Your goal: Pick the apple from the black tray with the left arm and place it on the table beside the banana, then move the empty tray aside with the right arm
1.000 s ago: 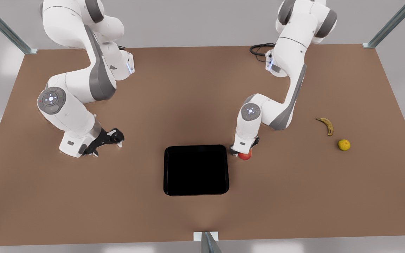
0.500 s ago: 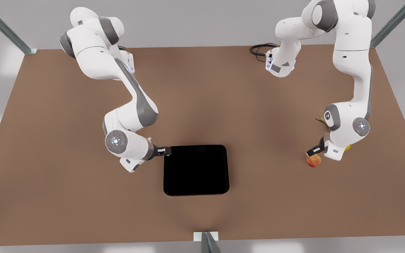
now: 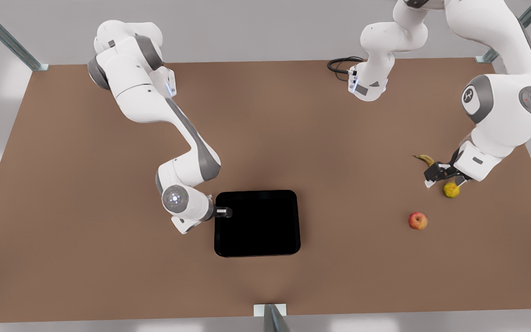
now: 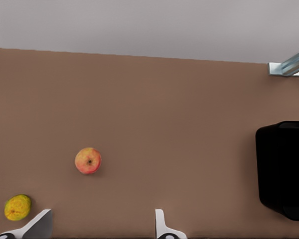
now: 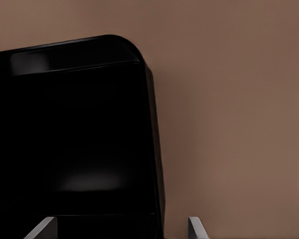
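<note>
Red-yellow apple (image 3: 417, 221), glossy black tray (image 3: 257, 223), brown table (image 3: 85, 207)

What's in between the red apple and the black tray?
Nothing. In the front view, only bare brown table lies between the apple and the black tray. The left wrist view shows the same empty stretch.

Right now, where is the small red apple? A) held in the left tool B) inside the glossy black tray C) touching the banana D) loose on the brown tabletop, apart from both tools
D: the small red apple rests alone on the matte brown tabletop; the open left tool hangs nearer the curved yellow-brown banana, and the open right tool is at the rim of the empty glossy black tray.
</note>
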You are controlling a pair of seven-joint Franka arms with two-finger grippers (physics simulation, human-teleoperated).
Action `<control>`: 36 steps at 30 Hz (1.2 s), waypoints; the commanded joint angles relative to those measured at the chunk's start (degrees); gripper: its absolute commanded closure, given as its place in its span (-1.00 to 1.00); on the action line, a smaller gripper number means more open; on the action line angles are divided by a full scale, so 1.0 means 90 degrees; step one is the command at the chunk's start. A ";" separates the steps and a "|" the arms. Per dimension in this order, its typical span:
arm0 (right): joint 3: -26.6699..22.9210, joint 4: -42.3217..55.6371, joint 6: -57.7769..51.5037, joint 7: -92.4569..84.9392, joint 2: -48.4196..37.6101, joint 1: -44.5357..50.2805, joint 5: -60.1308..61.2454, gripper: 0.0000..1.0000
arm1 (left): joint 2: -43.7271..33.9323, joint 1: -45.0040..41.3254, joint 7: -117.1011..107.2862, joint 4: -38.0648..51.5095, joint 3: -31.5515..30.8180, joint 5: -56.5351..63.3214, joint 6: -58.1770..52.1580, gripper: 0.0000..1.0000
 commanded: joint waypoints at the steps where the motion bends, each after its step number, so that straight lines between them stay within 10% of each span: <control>1: 0.0002 -0.0014 0.0311 -0.0427 0.0087 -0.0003 -0.0104 -0.98 | -0.0029 -0.0062 0.0531 0.0000 -0.0019 0.0062 -0.0479 -1.00; 17: -0.0027 -0.0004 0.0946 -0.0486 0.0907 -0.0012 -0.0348 -0.99 | -0.0010 -0.0072 0.0570 0.0000 -0.0029 0.0091 -0.0587 -1.00; 21: -0.0027 -0.0004 0.0946 -0.0456 0.0907 -0.0022 -0.0329 -0.02 | -0.0010 -0.0072 0.0570 -0.0010 -0.0029 0.0091 -0.0597 -1.00; 28: -0.0027 -0.0004 0.0946 -0.0495 0.0907 -0.0022 -0.0329 0.49 | -0.0019 -0.0081 0.0570 -0.0010 -0.0029 0.0091 -0.0607 -1.00; 36: -0.0037 0.0055 0.0858 -0.0515 0.0780 -0.0022 -0.0319 0.57 | -0.0010 -0.0081 0.0570 -0.0010 -0.0029 0.0091 -0.0607 -1.00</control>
